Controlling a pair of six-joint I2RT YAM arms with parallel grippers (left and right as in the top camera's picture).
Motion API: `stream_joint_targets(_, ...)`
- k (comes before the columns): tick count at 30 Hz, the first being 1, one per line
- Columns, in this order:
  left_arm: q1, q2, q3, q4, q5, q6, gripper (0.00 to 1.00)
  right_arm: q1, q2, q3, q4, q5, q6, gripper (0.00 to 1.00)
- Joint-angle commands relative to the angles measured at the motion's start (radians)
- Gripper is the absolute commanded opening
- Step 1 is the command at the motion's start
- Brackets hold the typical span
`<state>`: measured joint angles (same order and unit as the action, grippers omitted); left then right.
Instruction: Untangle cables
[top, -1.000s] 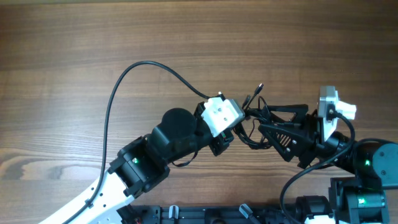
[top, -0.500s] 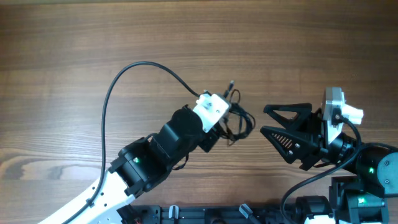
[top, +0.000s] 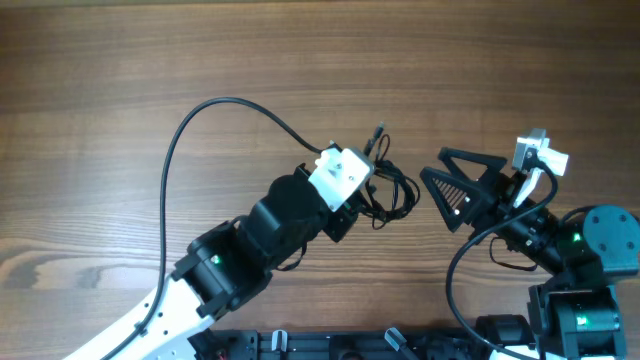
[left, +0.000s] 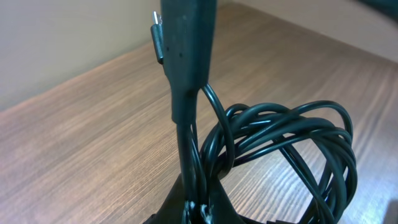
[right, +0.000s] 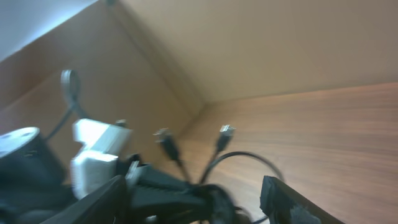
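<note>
Cables (top: 392, 192) clamped in left tool (top: 362, 196), apart from right tool (top: 432, 166).

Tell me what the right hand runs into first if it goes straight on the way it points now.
Probably the cable bundle: it sits just ahead of the open right hand, held by the left hand. Depth is hard to judge from above, so the hand could pass over it.

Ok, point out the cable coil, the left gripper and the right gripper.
cable coil (left: 280, 127): left wrist view, on the looped strands.
left gripper (top: 368, 195): overhead view, at its fingertips, shut on the cable coil.
right gripper (top: 432, 164): overhead view, in the gap between its open fingertips.
</note>
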<state>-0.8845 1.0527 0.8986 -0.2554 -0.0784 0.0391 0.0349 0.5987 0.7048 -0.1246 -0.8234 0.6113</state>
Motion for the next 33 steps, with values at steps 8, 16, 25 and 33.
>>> stream_joint_targets(8,-0.004,-0.140,0.005,0.044,0.249,0.089,0.04,0.003,0.005,0.010,-0.101,-0.114,-0.368,0.75)
stream_joint_targets(16,-0.004,-0.139,0.005,0.129,0.474,0.089,0.04,0.003,0.040,0.010,-0.100,-0.188,-0.432,0.79)
stream_joint_targets(25,-0.004,-0.137,0.005,0.127,0.665,0.084,0.04,0.003,0.144,0.010,-0.054,0.042,-0.424,0.84)
stream_joint_targets(33,-0.004,-0.137,0.005,0.045,0.638,0.085,0.04,0.003,0.147,0.010,-0.057,0.548,-0.346,0.89)
